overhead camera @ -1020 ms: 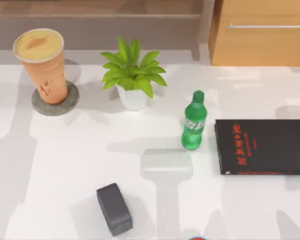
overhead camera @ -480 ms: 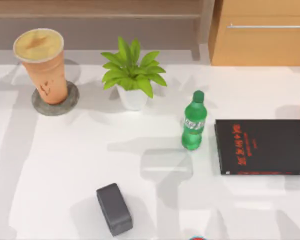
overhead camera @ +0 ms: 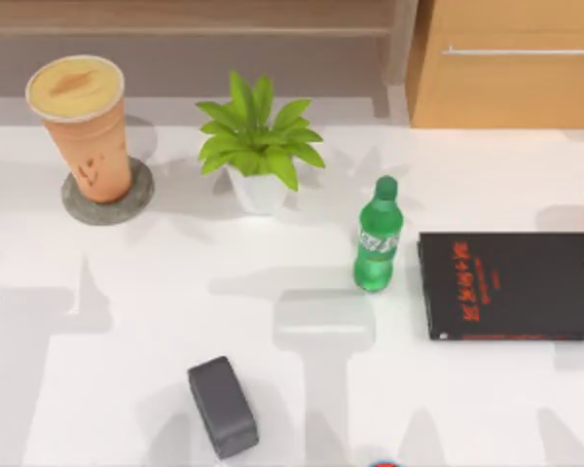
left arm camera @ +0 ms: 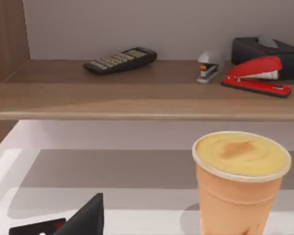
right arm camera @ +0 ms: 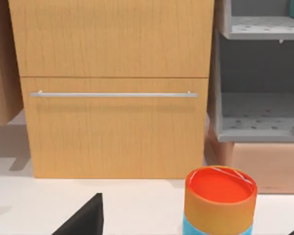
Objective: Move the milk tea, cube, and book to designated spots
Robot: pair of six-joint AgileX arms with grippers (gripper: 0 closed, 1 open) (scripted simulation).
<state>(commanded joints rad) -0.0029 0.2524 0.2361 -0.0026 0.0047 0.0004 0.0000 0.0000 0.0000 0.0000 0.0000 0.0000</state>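
So far, your milk tea (overhead camera: 81,126) stands on the coaster (overhead camera: 108,195) — done; black book (overhead camera: 511,284) bare, cube and teal book pending — finger state can't be told.

Milk tea (overhead camera: 82,126): tall tapered orange-brown cup, pale creamy tan top, small dark mark low on its side; upright, at the far left of the counter (overhead camera: 273,370).
Milk tea's seat: stands on a flat round grey coaster (overhead camera: 108,196), whose rim shows around the cup's base.
Milk tea, left wrist view (left arm camera: 240,183): seen from the side, top full and level.
Black book (overhead camera: 511,285): thin, black cover with red characters, lying flat at the counter's right side, nothing on top of it.
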